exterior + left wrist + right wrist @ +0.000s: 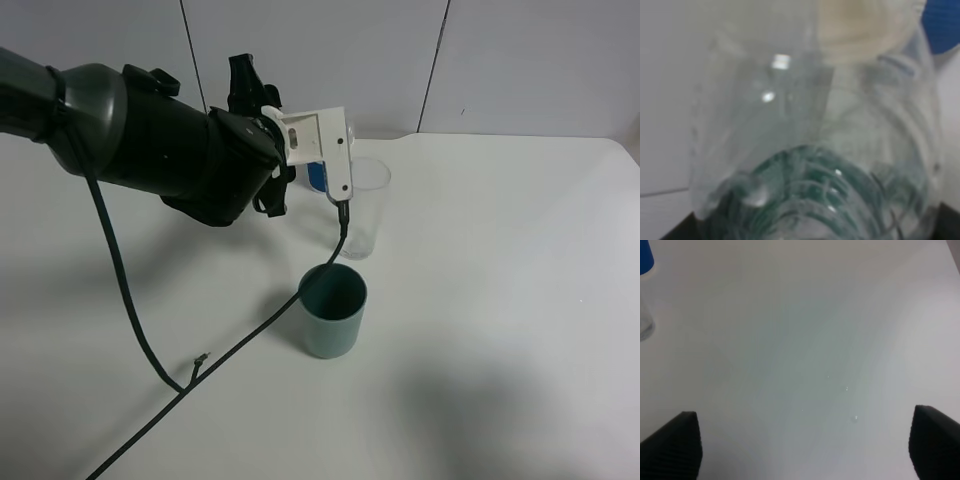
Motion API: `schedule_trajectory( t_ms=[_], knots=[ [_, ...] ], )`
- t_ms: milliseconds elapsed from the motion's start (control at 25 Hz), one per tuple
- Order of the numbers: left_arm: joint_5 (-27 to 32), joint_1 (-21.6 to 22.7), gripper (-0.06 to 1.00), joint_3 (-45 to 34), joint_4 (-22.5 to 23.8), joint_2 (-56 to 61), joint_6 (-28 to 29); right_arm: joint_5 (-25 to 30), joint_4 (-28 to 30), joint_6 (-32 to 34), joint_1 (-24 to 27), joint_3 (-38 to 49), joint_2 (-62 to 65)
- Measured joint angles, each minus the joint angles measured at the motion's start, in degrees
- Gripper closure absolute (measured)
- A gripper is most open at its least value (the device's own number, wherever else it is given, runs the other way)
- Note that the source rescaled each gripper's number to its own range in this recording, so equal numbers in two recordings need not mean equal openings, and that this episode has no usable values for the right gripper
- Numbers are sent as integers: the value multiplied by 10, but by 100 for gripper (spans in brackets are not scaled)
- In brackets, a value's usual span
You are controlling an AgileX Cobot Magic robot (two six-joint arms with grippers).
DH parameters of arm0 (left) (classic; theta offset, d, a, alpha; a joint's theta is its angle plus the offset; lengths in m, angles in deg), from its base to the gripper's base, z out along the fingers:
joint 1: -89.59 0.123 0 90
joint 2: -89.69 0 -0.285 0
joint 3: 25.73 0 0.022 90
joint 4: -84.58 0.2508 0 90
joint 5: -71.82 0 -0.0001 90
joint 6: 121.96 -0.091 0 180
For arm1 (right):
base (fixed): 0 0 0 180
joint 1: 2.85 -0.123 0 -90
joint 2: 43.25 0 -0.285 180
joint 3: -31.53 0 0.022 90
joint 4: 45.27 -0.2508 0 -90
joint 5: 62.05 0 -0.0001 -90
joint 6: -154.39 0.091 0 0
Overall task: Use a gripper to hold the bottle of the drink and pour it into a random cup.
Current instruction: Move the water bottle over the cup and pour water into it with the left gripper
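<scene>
My left gripper (322,148), with a white camera mount on the bulky black arm, hangs tilted over the rim of the tall clear cup (362,207). It is shut on the bottle (810,150), which fills the left wrist view: clear plastic, green label low, pale mouth (865,30) pointing away. In the exterior view the bottle is hidden behind the camera mount. I cannot make out the drink or any stream. My right gripper (804,420) is open and empty above bare table; only its two dark fingertips (670,445) show.
An opaque teal cup (333,310) stands in front of the clear cup. A blue cup (316,176) sits behind the left gripper, also in the left wrist view (942,25). The arm's black cable (150,350) trails across the white table (520,300).
</scene>
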Motion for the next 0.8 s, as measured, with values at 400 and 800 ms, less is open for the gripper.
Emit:
schedule_trajectory(
  t_ms=[400, 800],
  knots=[
    [-16, -2, 94, 5, -3, -1, -60, 0, 0, 0, 0, 0, 0],
    [-24, -2, 94, 5, -4, -1, -99, 0, 0, 0, 0, 0, 0]
  ],
)
